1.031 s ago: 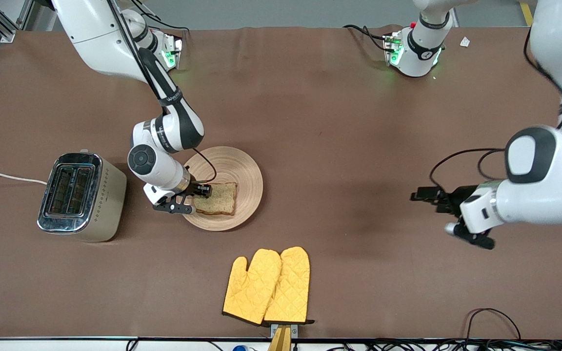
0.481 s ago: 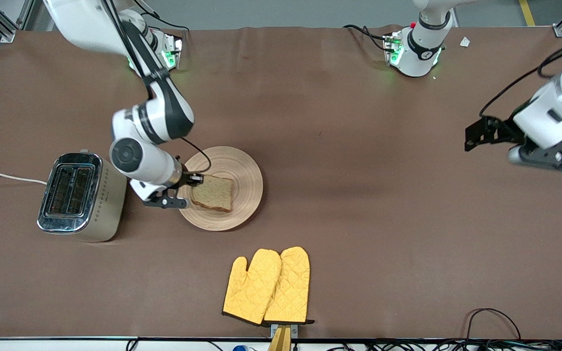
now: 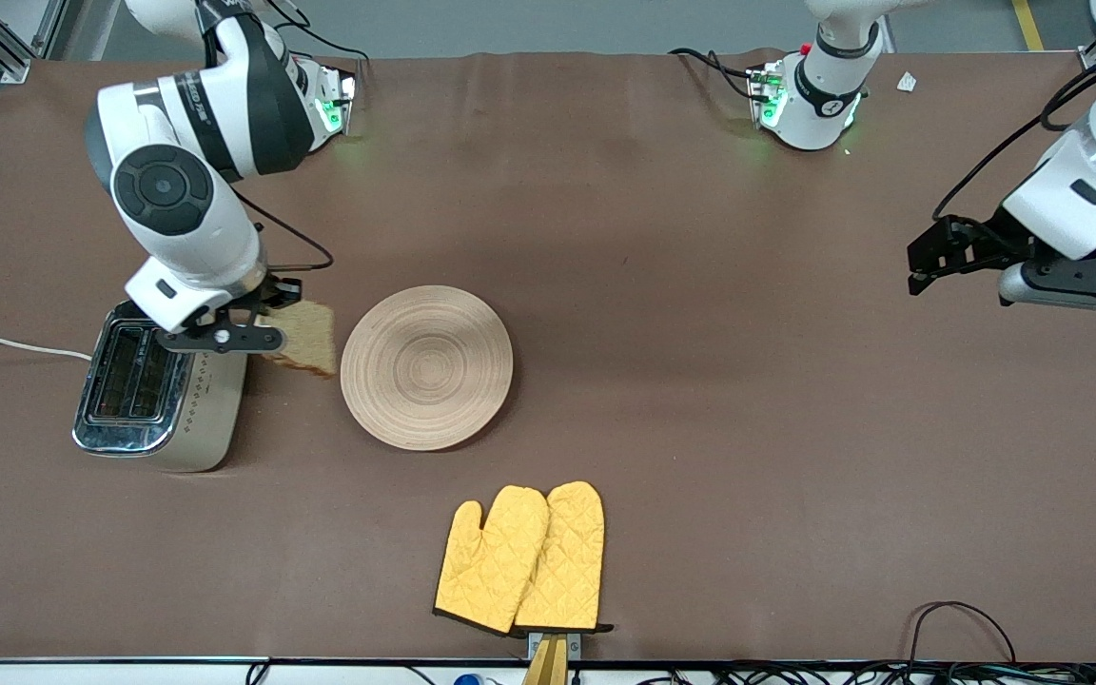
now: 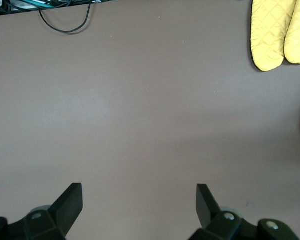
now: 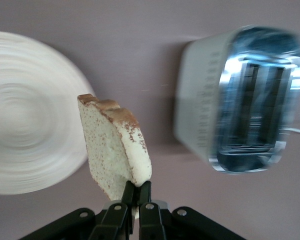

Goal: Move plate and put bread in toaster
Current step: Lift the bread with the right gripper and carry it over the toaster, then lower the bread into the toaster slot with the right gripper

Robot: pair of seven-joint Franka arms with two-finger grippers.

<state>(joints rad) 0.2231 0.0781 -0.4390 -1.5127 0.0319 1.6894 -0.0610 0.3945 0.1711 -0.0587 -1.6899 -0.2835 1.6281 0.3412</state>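
Observation:
My right gripper is shut on one edge of the bread, a speckled brown slice held up in the air between the toaster and the plate. In the right wrist view the bread stands on edge in the gripper, with the chrome-topped toaster and the bare wooden plate on either side below. My left gripper is open and empty, raised over the left arm's end of the table; its wrist view shows its fingertips spread over bare cloth.
A pair of yellow oven mitts lies nearer the front camera than the plate, also in the left wrist view. The toaster's white cord runs off the table's edge. Black cables lie at the front edge.
My right gripper lifted the bread off the plate and carried it up toward the toaster. The left arm rose and drew back toward its end of the table, then held.

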